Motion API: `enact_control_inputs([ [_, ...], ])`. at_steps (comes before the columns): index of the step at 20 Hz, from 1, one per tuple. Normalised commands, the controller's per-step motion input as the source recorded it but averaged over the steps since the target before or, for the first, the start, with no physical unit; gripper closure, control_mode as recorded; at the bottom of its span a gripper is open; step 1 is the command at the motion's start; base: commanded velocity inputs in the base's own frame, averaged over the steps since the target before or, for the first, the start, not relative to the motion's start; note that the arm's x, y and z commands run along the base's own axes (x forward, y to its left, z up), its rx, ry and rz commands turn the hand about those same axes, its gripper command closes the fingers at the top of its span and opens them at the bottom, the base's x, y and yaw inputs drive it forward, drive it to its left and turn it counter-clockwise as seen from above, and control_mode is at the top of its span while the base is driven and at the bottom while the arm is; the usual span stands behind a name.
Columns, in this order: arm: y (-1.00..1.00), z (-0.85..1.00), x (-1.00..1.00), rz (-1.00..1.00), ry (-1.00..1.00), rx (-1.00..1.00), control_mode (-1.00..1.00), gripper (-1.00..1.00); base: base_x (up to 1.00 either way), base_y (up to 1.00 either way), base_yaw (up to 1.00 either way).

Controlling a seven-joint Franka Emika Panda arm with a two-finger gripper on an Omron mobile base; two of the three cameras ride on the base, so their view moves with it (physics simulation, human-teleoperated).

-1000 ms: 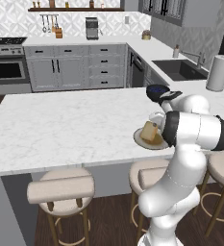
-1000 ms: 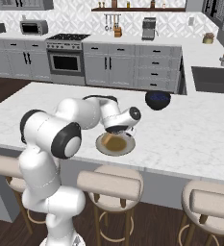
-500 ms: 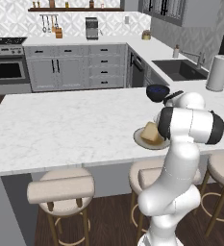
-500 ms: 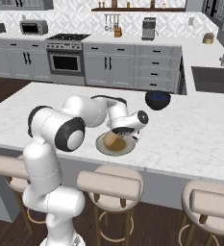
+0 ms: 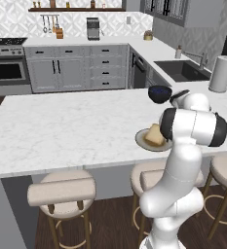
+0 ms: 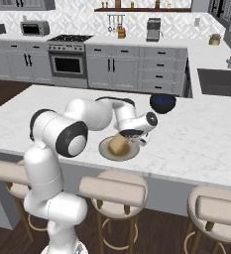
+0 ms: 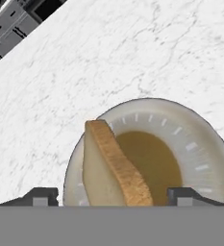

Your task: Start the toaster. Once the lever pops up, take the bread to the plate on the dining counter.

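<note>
The bread (image 7: 111, 166) is a golden-tan slice that stands tilted on its edge on the round brownish plate (image 7: 200, 153). My gripper (image 7: 114, 197) hangs just over it, open, with one fingertip on each side of the slice and clear of it. The plate (image 5: 143, 142) with the bread (image 5: 155, 135) lies near the front edge of the white marble dining counter (image 5: 61, 126), partly behind my forearm. In the right base view the gripper (image 6: 129, 140) points down at the bread (image 6: 118, 145) on the plate (image 6: 106, 153). The toaster is on the back counter, at the far top left of the right base view.
A dark blue bowl (image 5: 160, 93) stands on the counter just beyond the plate, also seen as the bowl (image 6: 162, 103). Cushioned stools (image 5: 61, 189) line the counter's front. A sink (image 5: 183, 70) and paper towel roll (image 5: 219, 73) are at the far right.
The jaws have gone from shut on the bread to wide open. The slice now rests on the plate by itself. The arm has shifted slightly.
</note>
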Motion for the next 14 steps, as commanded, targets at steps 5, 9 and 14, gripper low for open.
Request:
enact_control_inputs([
  [5, -0.51, 0.51, -0.03, -0.11, 0.03, 0.00, -1.00, -1.00, 0.00, 0.00, 0.00],
  [9, -0.19, 0.77, -0.49, -0.03, -0.08, 0.00, -1.00, -1.00, 0.00, 0.00, 0.00],
  [14, 0.37, 0.23, -1.00, 0.02, -0.45, -0.11, -1.00, -1.00, 0.00, 0.00, 0.00],
])
